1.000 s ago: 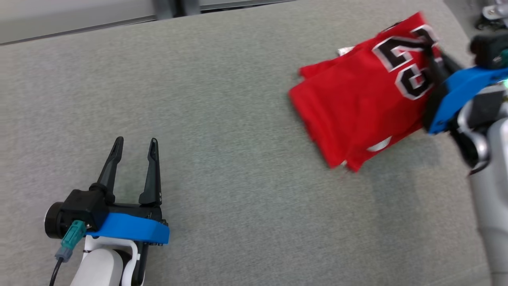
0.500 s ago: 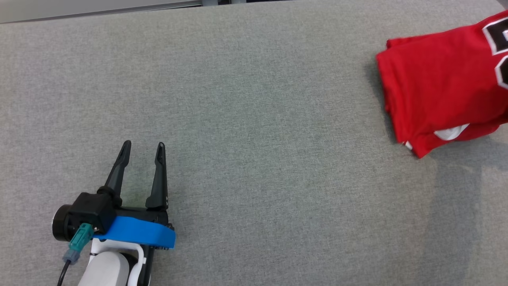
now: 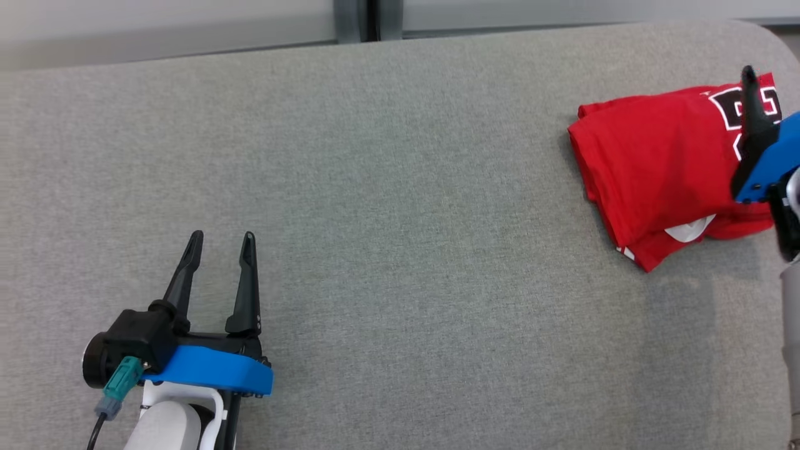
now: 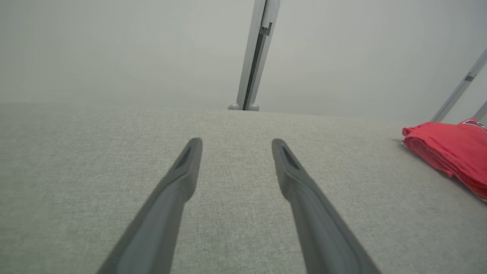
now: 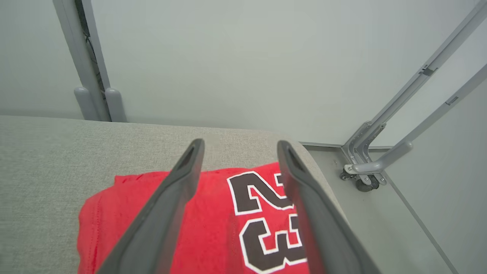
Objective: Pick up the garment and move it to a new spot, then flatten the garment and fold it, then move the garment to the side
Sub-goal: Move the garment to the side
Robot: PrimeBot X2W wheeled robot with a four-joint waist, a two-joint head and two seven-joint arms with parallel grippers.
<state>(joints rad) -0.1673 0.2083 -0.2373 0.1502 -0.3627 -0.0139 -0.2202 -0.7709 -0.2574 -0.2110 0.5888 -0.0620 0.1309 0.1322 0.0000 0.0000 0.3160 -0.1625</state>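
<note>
Folded red jersey (image 3: pixel 650 169) lies at the worktop (image 3: pixel 400 187) far right corner. Right claw (image 5: pixel 239 143) spread above it, holding nothing; left claw (image 3: pixel 223 235) spread, empty, near left. Judged light, limp; layers likely slide. Pinch all layers at folded edge.

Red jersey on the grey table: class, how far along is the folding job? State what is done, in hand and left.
Done: the red jersey with black-and-white numbers lies folded near the right end of the grey fabric-covered table. In hand: nothing; the right gripper is open over the jersey, the left gripper open over bare fabric. Left: probably just drawing the right gripper clear.
</note>
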